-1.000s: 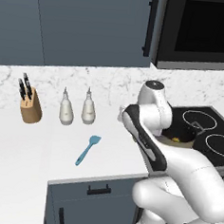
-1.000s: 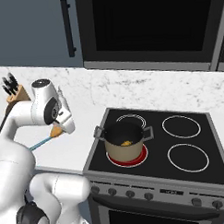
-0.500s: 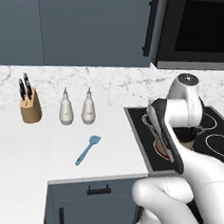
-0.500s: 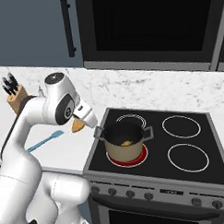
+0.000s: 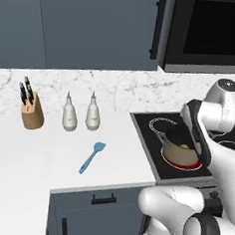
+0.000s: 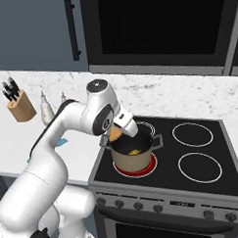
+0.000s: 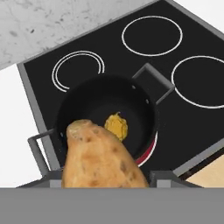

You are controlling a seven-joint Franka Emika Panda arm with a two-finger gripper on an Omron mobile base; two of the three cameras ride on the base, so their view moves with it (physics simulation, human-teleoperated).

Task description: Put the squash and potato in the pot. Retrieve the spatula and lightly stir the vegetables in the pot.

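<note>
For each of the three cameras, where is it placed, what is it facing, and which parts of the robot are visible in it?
Left base view: behind the arm's left, facing counter and stove; arm at lower right.
Right base view: behind its right, facing the stove; gripper holds the potato above the pot.
Hand view: on the hand, looking down into the pot; no robot body worth noting.
Shared: pot, stove.

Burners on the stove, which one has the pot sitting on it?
The front left burner, glowing red under the pot. The other three are bare white rings on the black top.
</note>
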